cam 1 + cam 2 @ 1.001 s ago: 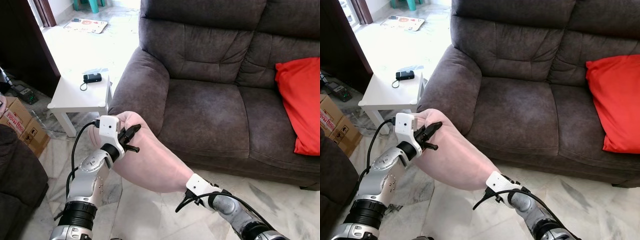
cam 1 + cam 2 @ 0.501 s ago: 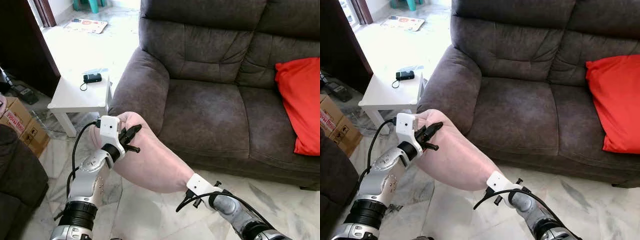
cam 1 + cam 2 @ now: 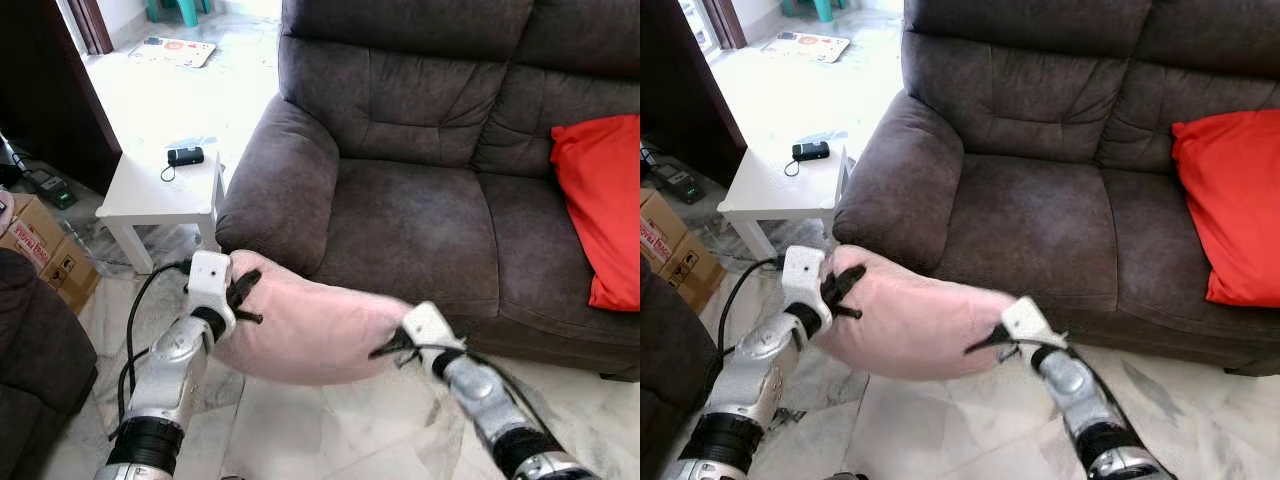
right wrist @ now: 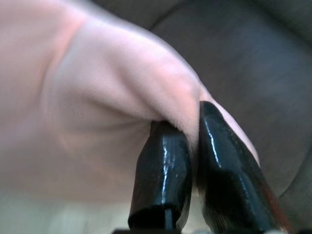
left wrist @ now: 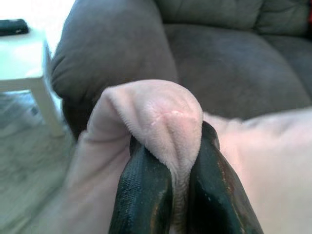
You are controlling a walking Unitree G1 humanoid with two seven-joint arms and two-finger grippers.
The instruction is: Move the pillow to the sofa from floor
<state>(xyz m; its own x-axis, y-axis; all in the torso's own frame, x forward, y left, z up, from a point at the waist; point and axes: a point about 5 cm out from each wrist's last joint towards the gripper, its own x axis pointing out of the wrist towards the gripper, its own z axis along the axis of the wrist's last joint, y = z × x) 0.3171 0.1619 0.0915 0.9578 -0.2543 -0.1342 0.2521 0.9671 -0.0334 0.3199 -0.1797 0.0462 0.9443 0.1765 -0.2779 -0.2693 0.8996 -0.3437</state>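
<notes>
Cardboard box [image 3: 35, 250]: red print, partly cut off, unreadable.

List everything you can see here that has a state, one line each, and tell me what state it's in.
pink pillow: lifted off the floor, held level at both ends, in front of the sofa seat
left claw: shut on one corner of the pink pillow
right claw: shut on the opposite end of the pink pillow
sofa: left seat bare
red cushion: leaning on the sofa's right side
black device: lying on the white side table
</notes>
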